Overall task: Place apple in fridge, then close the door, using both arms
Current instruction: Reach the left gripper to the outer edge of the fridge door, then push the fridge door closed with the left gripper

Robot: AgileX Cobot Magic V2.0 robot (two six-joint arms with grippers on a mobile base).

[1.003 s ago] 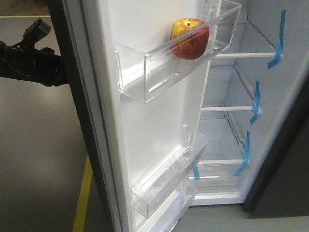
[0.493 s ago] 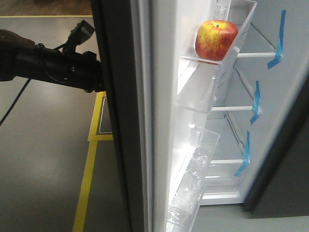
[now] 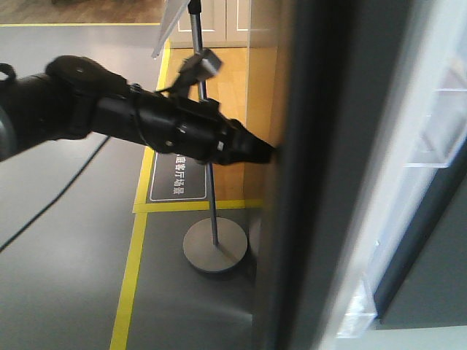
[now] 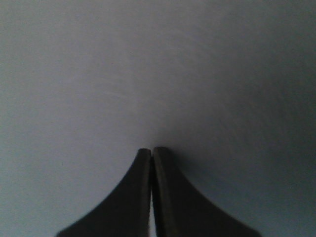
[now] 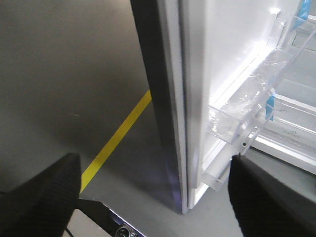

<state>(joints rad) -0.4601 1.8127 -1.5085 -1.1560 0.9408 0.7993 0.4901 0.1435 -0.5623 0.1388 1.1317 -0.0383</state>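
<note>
Since the door [image 3: 332, 175] has swung nearly shut, hiding the apple in its upper bin [image 3: 438, 138], the left tool [image 3: 268, 152], tips together, presses its outer face while the right tool [image 5: 155, 192] hangs spread.

Floor label [image 3: 179, 182] bears white characters, too blurred.

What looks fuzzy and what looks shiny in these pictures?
Exterior front view: the door is smeared and blurry, the left gripper touching it a bit sharper. Left wrist view: the shut fingertips look dark and soft against plain grey. Right wrist view: bright glare washes out the clear bin.
</note>
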